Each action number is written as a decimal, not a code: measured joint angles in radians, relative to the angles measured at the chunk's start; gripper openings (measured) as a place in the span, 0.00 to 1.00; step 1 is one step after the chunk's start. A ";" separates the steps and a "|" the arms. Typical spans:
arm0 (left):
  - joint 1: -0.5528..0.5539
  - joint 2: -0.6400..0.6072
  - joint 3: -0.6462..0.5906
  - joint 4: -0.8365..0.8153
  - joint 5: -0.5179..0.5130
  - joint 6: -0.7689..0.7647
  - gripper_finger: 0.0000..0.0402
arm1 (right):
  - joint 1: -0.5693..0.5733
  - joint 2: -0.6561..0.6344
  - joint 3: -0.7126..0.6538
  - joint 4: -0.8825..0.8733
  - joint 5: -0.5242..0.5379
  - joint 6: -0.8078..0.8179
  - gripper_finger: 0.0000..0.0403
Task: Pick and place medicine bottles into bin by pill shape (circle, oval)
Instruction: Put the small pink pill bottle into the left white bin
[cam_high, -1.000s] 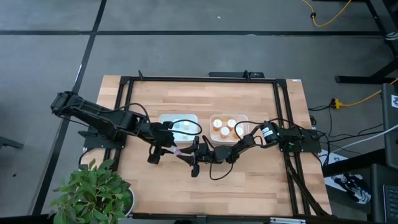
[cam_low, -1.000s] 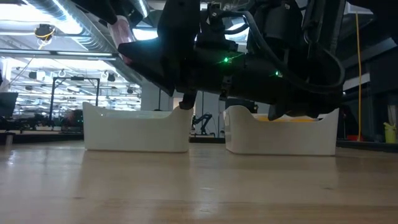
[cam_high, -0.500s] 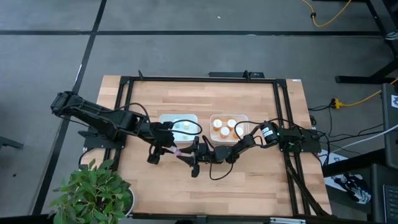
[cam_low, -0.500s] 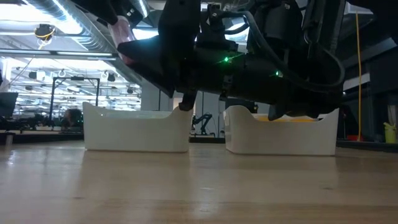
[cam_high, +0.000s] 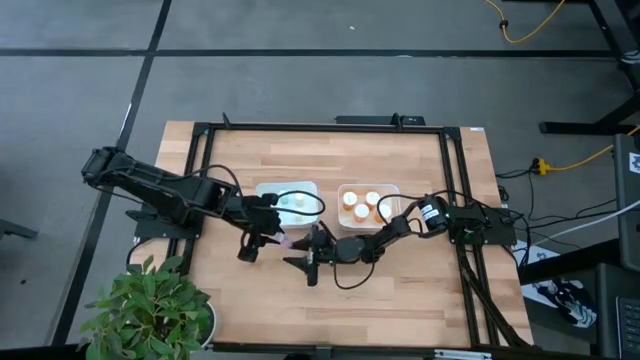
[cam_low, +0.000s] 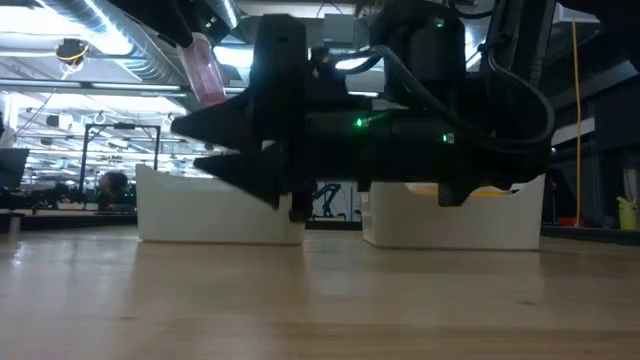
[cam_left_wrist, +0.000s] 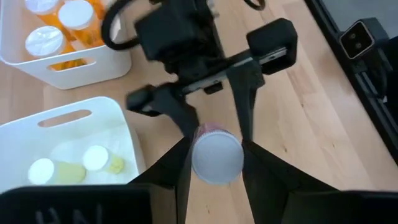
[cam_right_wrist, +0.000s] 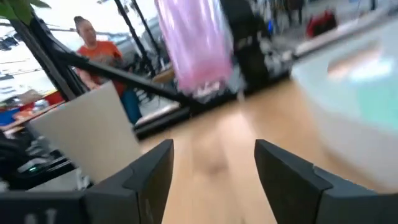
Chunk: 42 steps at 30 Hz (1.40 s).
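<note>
High view: left gripper (cam_high: 276, 240) and right gripper (cam_high: 305, 262) meet just below the two bins, centre of frame, fingertips almost touching.
Held thing: pink bottle (cam_left_wrist: 215, 152), pinched between the left gripper's (cam_left_wrist: 215, 163) fingers, lifted off the table (cam_high: 400, 290).
Which way it lies: in the left wrist view the white cap faces the camera at centre-bottom, so the long axis runs outward toward the right gripper (cam_left_wrist: 214, 118) straight ahead.
Right gripper state: jaws spread apart, the bottle's far end just beyond the fingertips.
Nearer arm: left holds it; the right has just let go of it and is backing away, by my reading.
Right wrist view: pink bottle (cam_right_wrist: 196, 43) hangs at upper centre, beyond the open fingers.
Look: translucent pink body, white cap, unlike the rest.
Bins: pale bin (cam_high: 268, 191) with greenish bottles (cam_left_wrist: 65, 169); orange-bottle bin (cam_high: 345, 190) with orange bottles (cam_left_wrist: 68, 25), upper left in the left wrist view.
</note>
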 joint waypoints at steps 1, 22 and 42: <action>0.004 0.000 0.000 -0.001 0.000 0.000 0.27 | 0.000 0.000 0.000 -0.020 -0.018 0.036 0.56; 0.226 0.001 0.000 -0.115 -0.021 0.047 0.27 | 0.105 0.000 0.000 0.021 0.012 0.077 0.56; 0.301 0.284 0.000 -0.105 -0.042 0.104 0.27 | 0.142 0.000 0.000 0.007 0.074 0.073 0.56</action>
